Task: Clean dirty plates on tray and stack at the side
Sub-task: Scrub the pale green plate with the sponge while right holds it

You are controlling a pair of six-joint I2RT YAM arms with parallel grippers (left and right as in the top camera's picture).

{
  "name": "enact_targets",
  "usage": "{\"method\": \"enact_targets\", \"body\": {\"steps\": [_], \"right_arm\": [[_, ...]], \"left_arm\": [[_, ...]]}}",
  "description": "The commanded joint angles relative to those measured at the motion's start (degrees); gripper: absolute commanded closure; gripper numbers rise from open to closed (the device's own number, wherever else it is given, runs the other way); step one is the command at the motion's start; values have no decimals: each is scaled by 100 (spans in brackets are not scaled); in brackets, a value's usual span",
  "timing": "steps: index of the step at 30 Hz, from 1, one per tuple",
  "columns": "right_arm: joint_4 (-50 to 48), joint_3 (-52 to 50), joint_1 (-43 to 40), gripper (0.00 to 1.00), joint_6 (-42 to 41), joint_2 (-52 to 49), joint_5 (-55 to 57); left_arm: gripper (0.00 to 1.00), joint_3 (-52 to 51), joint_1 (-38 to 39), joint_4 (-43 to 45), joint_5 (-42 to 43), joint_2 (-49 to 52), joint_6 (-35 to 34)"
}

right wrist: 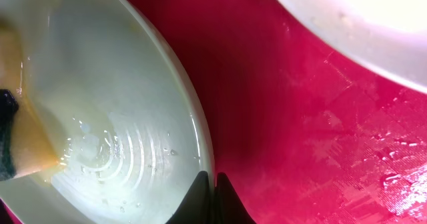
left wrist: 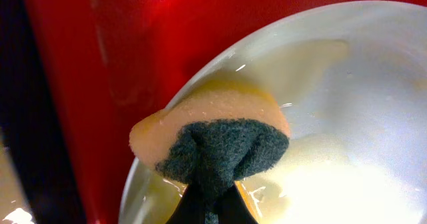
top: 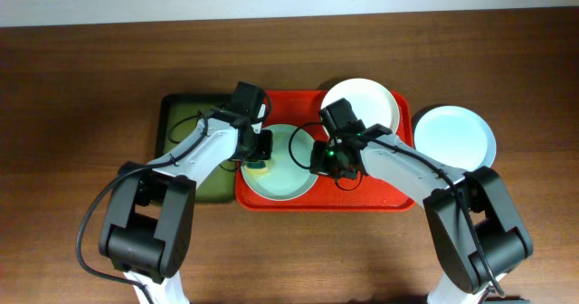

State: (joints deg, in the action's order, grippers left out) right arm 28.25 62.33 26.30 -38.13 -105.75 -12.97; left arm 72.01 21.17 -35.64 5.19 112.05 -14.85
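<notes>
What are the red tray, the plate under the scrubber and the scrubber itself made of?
The red tray looks like glossy plastic, with bright highlights. The pale green plate seems shiny plastic or glazed ceramic; unclear. The sponge looks like yellow foam with a dark green fibrous scouring layer.

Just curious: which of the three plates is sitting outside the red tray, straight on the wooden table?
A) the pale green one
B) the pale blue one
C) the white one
B: the pale blue plate lies on the table just right of the red tray, while the white plate and the pale green plate both rest on the tray.
</notes>
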Motion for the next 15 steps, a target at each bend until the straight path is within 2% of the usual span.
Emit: {"method": "enact_targets", "body": {"steps": [1, 4, 8, 15], "right_arm": [[-17, -28, 70, 96, 39, -59, -31], [-13, -31, 70, 96, 39, -59, -31], [-2, -31, 70, 96, 39, -59, -31], [2, -28, 70, 96, 173, -59, -28]], "left_arm": [[100, -155, 17, 44, 1784, 74, 35], [100, 385, 2, -334, 1751, 9, 39], [100, 1036, 4, -1303, -188, -133, 76], [100, 452, 125, -398, -341, 564, -103]]}}
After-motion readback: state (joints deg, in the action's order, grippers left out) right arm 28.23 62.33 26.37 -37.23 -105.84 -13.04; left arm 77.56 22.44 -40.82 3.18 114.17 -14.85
